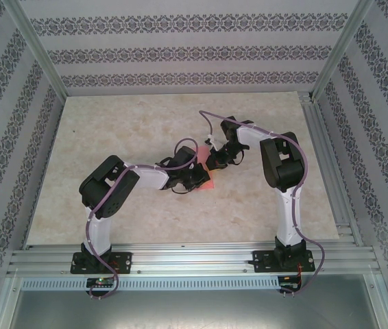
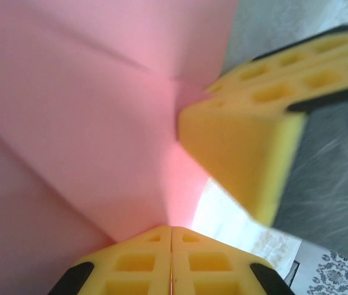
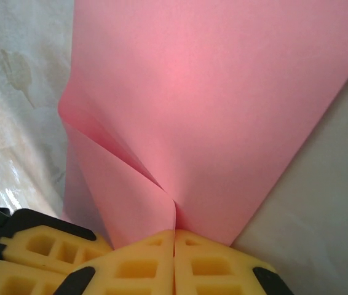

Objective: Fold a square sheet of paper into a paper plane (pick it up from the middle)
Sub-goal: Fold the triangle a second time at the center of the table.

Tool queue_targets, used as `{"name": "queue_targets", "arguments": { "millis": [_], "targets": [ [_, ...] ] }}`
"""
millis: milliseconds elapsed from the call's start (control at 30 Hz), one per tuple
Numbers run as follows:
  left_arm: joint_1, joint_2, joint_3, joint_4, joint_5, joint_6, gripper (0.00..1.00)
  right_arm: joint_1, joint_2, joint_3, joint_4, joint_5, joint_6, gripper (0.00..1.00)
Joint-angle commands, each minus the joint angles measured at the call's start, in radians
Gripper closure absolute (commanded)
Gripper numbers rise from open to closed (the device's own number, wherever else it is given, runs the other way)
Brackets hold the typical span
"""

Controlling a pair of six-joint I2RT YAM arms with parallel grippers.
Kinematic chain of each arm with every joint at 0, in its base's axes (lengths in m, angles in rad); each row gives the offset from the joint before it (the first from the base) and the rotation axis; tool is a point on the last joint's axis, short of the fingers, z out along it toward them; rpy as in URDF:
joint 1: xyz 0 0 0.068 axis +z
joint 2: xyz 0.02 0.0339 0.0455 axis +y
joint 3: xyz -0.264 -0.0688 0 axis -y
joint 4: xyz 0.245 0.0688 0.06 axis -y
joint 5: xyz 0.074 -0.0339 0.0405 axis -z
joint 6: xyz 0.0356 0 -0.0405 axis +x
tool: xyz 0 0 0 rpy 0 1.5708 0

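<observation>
The left arm (image 1: pixel 112 188) bends at a raised elbow and reaches right and inward over the table (image 1: pixel 112 123). Its left gripper (image 2: pixel 171 239) is clamped on the paper (image 1: pixel 208 181), yellow fingers pressed together with a pink fold pinched between them. The paper sits mid-table between both grippers, creased, with folds fanning out from each pinch. A pink corner shows on the near side of the grippers; its long axis cannot be told. The right arm (image 1: pixel 286 178) rises, folds at the elbow and reaches left, its right gripper (image 3: pixel 174 243) likewise closed on the paper, tips just beside the left's
</observation>
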Motion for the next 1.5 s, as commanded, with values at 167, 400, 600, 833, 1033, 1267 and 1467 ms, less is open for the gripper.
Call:
{"name": "queue_targets", "arguments": {
  "millis": [167, 400, 600, 833, 1033, 1267, 1467],
  "targets": [
    [-0.014, 0.009, -0.003, -0.005, -0.006, -0.029, 0.95, 0.01, 0.03, 0.024, 0.026, 0.006, -0.011, 0.92],
    [-0.018, -0.032, 0.009, 0.012, 0.01, -0.01, 0.9, 0.01, 0.026, 0.023, 0.025, 0.011, -0.011, 0.92],
    [-0.025, -0.054, 0.028, 0.03, 0.037, 0.003, 0.86, 0.01, 0.028, 0.023, 0.026, 0.014, -0.011, 0.92],
    [-0.037, -0.036, 0.042, 0.046, 0.065, 0.0, 0.86, 0.009, 0.03, 0.027, 0.025, 0.014, -0.011, 0.92],
    [-0.039, 0.005, 0.026, 0.051, 0.053, -0.011, 0.88, 0.009, 0.032, 0.028, 0.022, 0.015, -0.013, 0.92],
    [-0.043, 0.035, 0.01, 0.028, 0.031, -0.001, 0.89, 0.01, 0.033, 0.029, 0.021, 0.019, -0.012, 0.92],
    [-0.043, 0.061, 0.013, 0.034, 0.029, -0.001, 0.89, 0.011, 0.034, 0.029, 0.019, 0.019, -0.011, 0.92]
  ]
}}
